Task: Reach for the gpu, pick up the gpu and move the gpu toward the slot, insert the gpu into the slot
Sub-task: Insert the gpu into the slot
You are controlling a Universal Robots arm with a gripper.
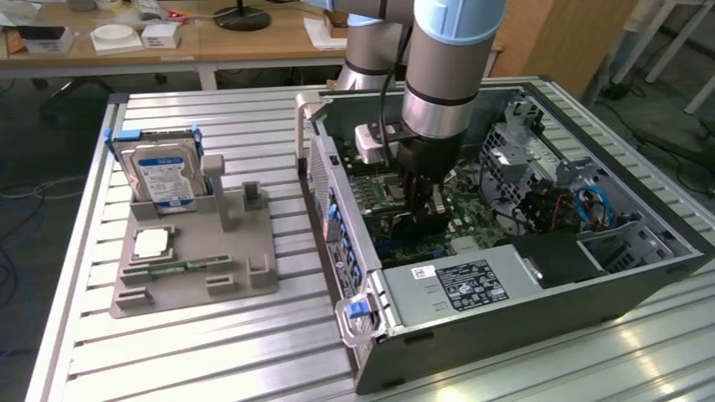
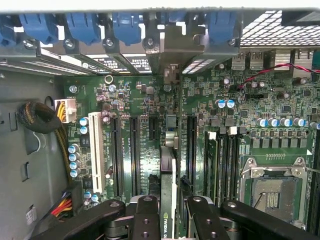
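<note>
In the wrist view, the black jointed gripper (image 2: 169,220) has its jaws clenched on the thin dark gpu card (image 2: 167,200), seen edge-on with a green-and-white logo strip along its top. The card stands upright over the green motherboard (image 2: 150,100), lined up with a long black expansion slot (image 2: 170,130) that runs between neighbouring black slots and a white slot (image 2: 96,150). Whether the card's lower edge is seated cannot be told. Beside the slots sit small blue capacitors, a silver processor socket (image 2: 272,187), and a bundle of yellow, red and black wires (image 2: 62,202). Beyond them, blue plastic latches (image 2: 85,25) line the metal rear wall of the case.

In the exterior view, the grey and blue-banded robot arm (image 1: 441,75) reaches down into the open dark grey computer case (image 1: 525,285) on the ribbed aluminium surface (image 1: 223,343). Toward that surface's left edge, a grey moulded holder (image 1: 196,260) carries a silver hard drive with a blue-white label (image 1: 162,176) and a small green memory stick (image 1: 190,265).
</note>
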